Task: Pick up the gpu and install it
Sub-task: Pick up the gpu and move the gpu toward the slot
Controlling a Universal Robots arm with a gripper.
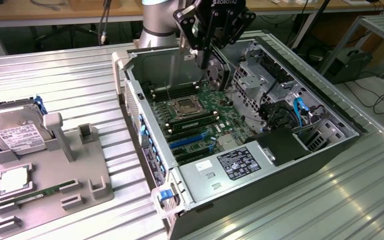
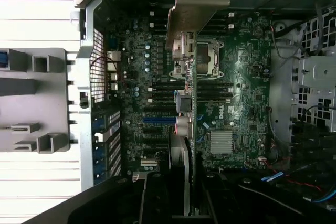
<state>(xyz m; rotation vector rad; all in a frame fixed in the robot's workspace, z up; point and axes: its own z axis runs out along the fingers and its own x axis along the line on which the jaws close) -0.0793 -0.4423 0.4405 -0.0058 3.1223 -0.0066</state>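
The gripper (image 1: 206,50) is seen pinched on the gpu (image 1: 217,75), its fingers closed partway against the card's upper edge. The gpu is held upright in the air, above the motherboard (image 1: 202,117) inside the open computer case (image 1: 142,115). A black face and a silvery bracket strip at one end are shown. In the wrist view the card (image 2: 182,145) is seen edge-on, with the bracket at its far end.
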